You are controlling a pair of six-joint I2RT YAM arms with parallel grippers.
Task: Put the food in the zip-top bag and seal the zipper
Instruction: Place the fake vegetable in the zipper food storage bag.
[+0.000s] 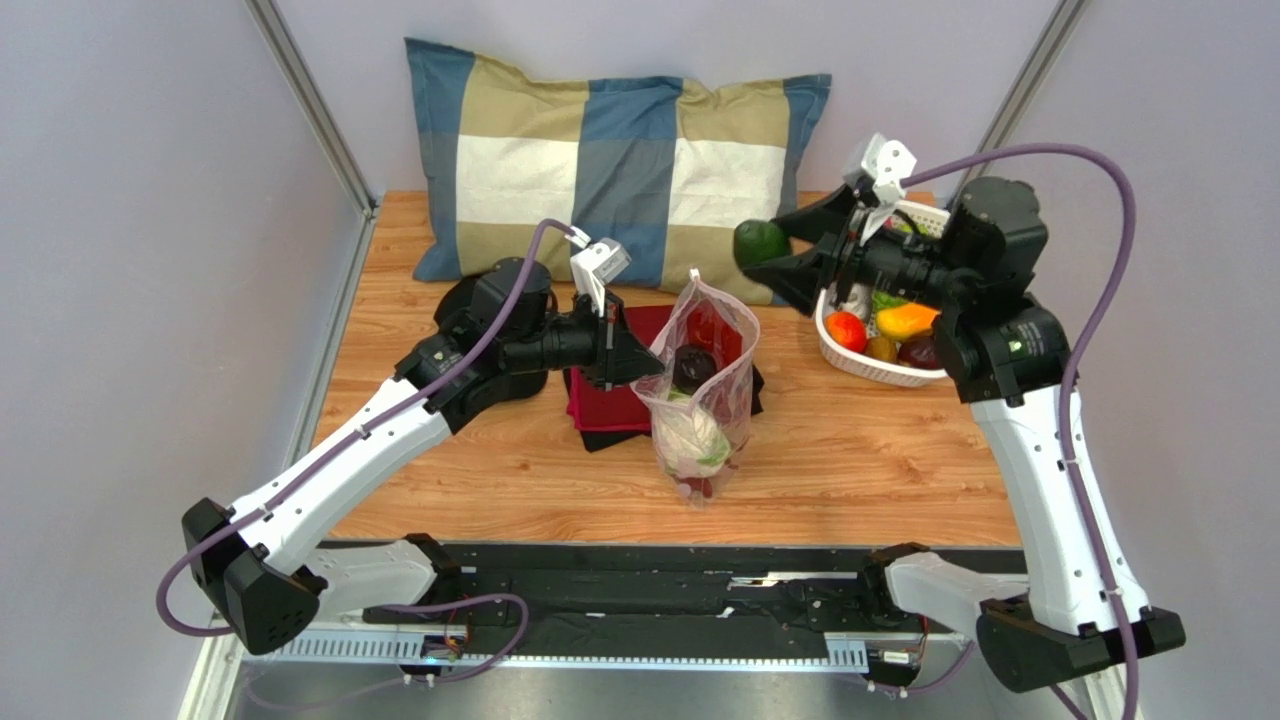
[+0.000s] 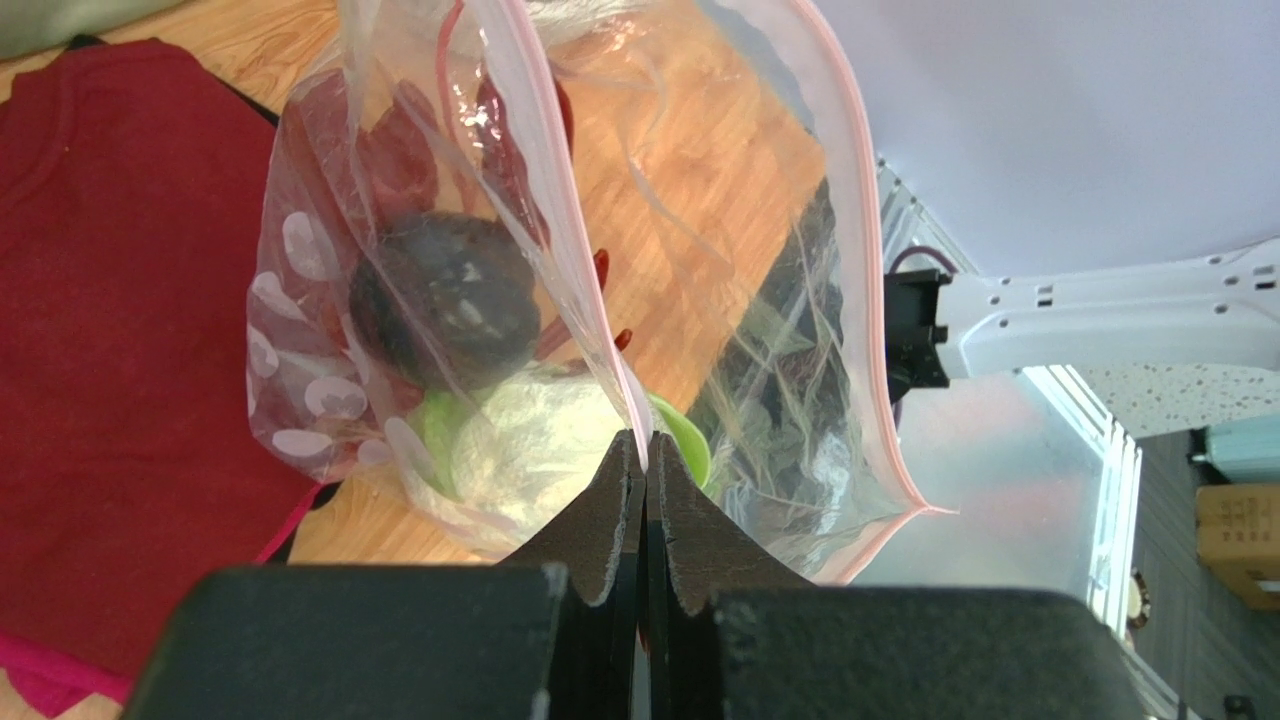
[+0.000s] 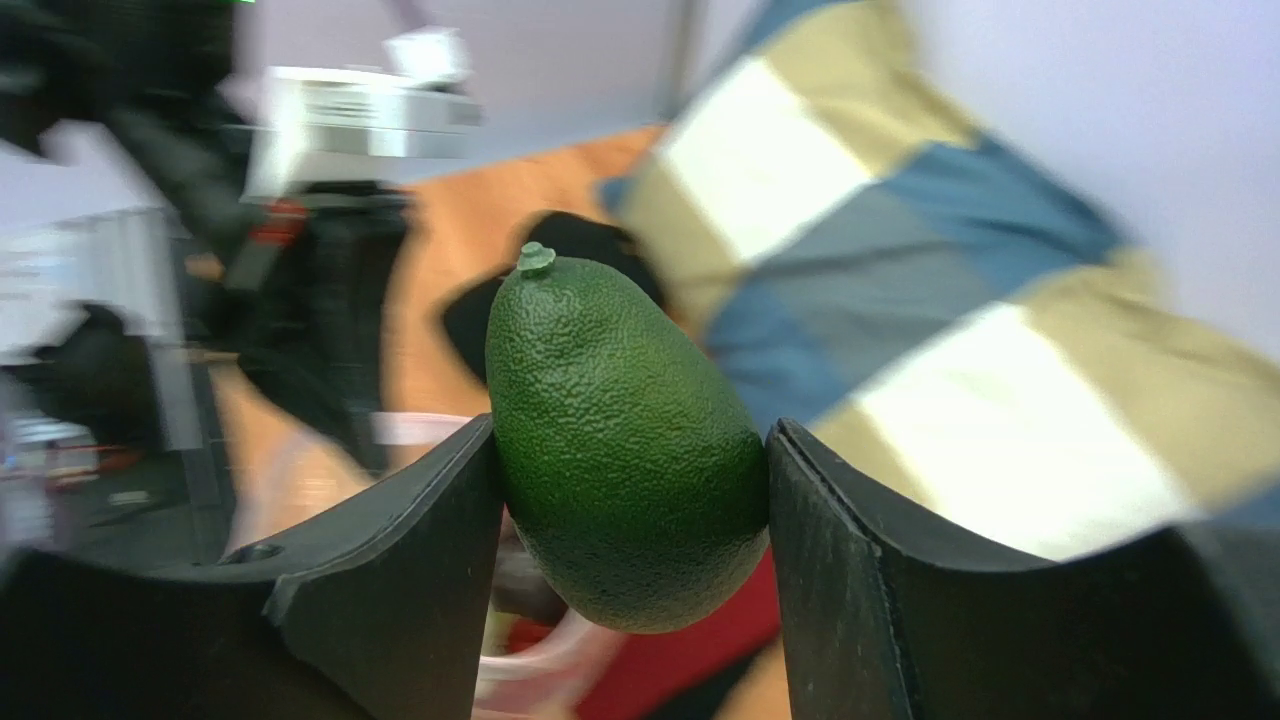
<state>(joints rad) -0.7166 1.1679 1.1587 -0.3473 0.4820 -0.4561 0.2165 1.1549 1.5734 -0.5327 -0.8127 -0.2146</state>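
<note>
Top external view: the avocado [image 1: 760,240] hangs in the air over the table's far side, up and to the right of the bag [image 1: 699,383] and apart from it. The right gripper [image 3: 634,428] has its 2 fingers clamped on the avocado's flanks, stem nub up. The bag stands upright on the table [image 1: 872,465] with its mouth gaping. Inside, the left wrist view shows a dark purple piece [image 2: 443,300] above a whitish one [image 2: 534,443], plus a sliver of green. The left gripper [image 2: 646,450] is pressed tight on 1 side of the rim, and the pink-edged zipper [image 2: 876,300] curves away wide, unsealed.

So this one is the drop-in, I'd say. The mouth is not much wider than the fruit, so centre the avocado over the gap first. Then go down narrow end first and let go only once it is below the zipper line. The left pinch must hold firm and high, or the thin film folds shut. A nudge on the far lip could tip the bag.

More fruit waits in the basket [image 1: 864,368], just right of the bag. The red cloth [image 1: 609,398] lies behind the bag, and the pillow [image 1: 601,165] sits at the back.
</note>
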